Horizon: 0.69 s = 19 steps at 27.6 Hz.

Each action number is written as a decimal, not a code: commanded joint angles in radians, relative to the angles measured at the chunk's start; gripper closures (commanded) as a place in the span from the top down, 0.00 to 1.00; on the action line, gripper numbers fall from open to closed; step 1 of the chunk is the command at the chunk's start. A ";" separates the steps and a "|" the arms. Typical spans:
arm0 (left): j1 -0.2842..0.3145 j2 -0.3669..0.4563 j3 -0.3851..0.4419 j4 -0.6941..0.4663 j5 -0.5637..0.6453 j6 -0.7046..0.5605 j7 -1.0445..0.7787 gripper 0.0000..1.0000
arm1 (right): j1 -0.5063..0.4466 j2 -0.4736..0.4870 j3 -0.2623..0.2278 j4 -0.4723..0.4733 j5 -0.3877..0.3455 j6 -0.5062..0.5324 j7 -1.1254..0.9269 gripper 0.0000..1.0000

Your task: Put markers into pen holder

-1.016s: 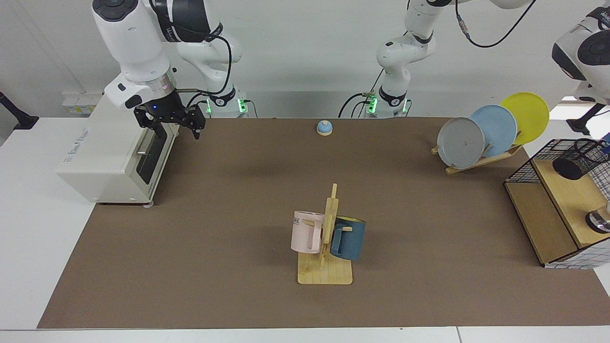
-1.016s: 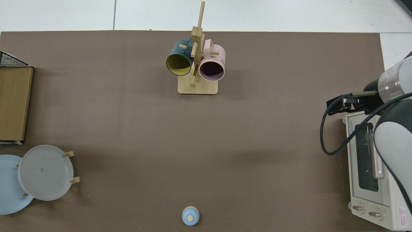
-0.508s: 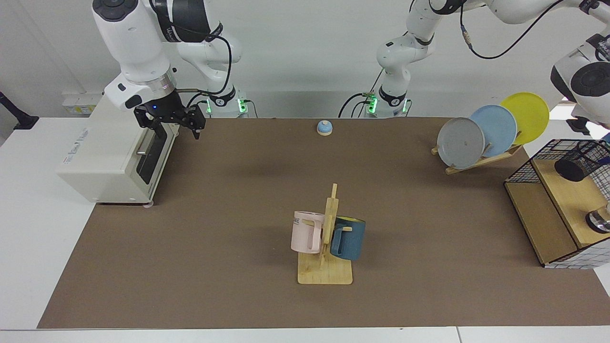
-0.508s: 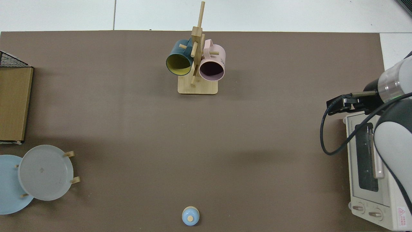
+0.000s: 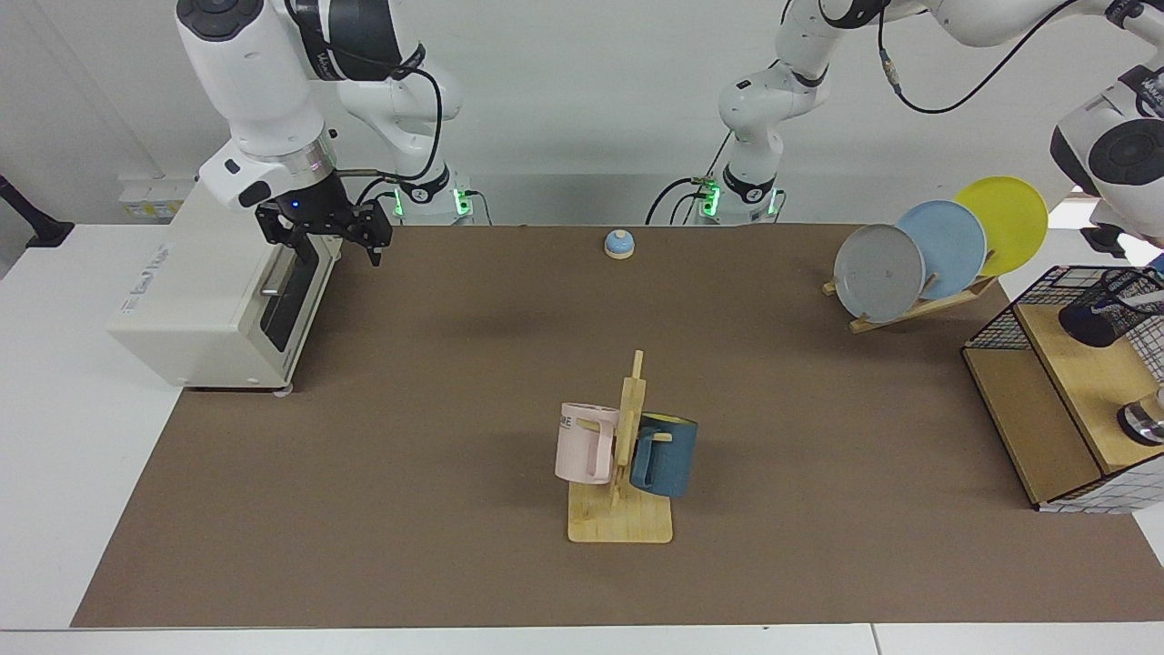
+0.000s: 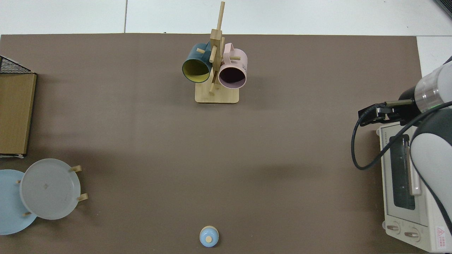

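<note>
A: What has changed in the last second?

B: The left arm (image 5: 1120, 153), at the far edge of the facing view, has shifted a little. A pale barrel now shows at the mouth of the pen holder (image 5: 1096, 320) where there was none. I take it for the marker (image 5: 1144, 297).

A: Is it in, then?

B: Partly, by my judgement. The barrel lies across the rim, slanting up and out of the frame, so I cannot tell how deep it sits. The holder itself stands upright on the wooden shelf (image 5: 1082, 373) inside the wire basket (image 5: 1000, 323).

A: And the left gripper?

B: Out of frame in both views, so whether it has the marker clamped cannot be told.

A: The other one?

B: The right gripper (image 5: 336, 247) waits above the front of the toaster oven (image 5: 209, 309), fingers apart and empty.

A: What is left?

B: Probably the last stretch: draw the left hand away. I see no other marker on the table.
</note>
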 commanded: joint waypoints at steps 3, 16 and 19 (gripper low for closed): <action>-0.006 -0.002 -0.029 0.055 -0.006 -0.076 -0.001 1.00 | -0.009 -0.022 0.006 -0.025 0.004 0.004 -0.009 1.00; -0.006 -0.003 -0.103 0.173 -0.207 -0.259 -0.206 1.00 | -0.009 -0.022 0.006 -0.025 0.004 0.004 -0.009 1.00; -0.007 -0.022 -0.135 0.173 -0.250 -0.320 -0.349 1.00 | -0.009 -0.022 0.004 -0.025 0.004 0.004 -0.009 1.00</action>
